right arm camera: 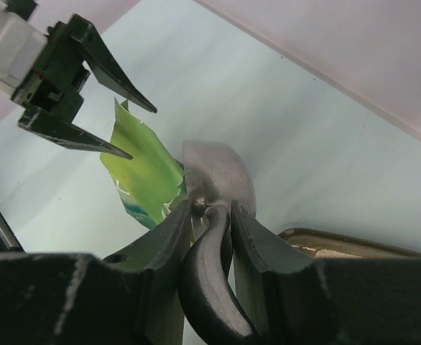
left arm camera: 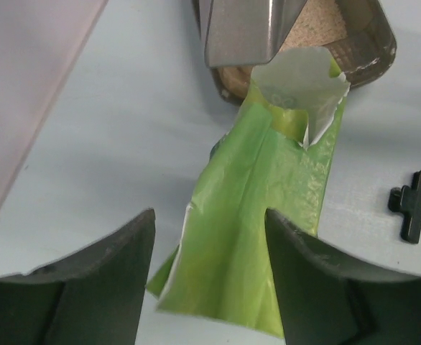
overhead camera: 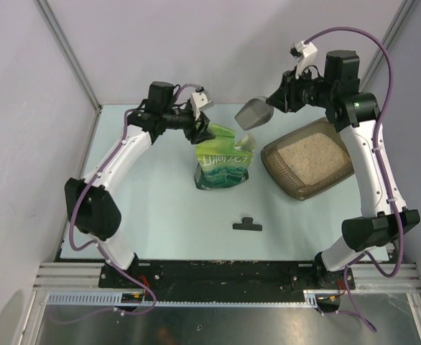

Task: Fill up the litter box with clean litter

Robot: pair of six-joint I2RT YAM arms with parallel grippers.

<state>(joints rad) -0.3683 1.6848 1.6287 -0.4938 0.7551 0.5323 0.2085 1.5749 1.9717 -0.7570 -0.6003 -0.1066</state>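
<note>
The brown litter box point(overhead camera: 342, 172) lies at the right, holding pale clean litter point(overhead camera: 307, 154). A green pouch bag point(overhead camera: 221, 164) stands left of it with its top open. My left gripper point(overhead camera: 202, 129) is open, its fingers point(left arm camera: 124, 273) either side of the bag's top edge point(left arm camera: 246, 215) without pinching it. My right gripper point(overhead camera: 274, 104) is shut on the handle point(right arm camera: 210, 287) of a silver metal scoop point(overhead camera: 253, 113), held in the air above the bag's mouth. The right wrist view shows the scoop bowl point(right arm camera: 221, 176), the bag point(right arm camera: 142, 169) and the left gripper point(right arm camera: 142, 133).
A black clip point(overhead camera: 246, 225) lies on the table in front of the bag, also visible as the clip point(left arm camera: 412, 205) in the left wrist view. The litter box rim point(left arm camera: 372, 50) sits just beyond the bag. Cage walls stand close at the left and back.
</note>
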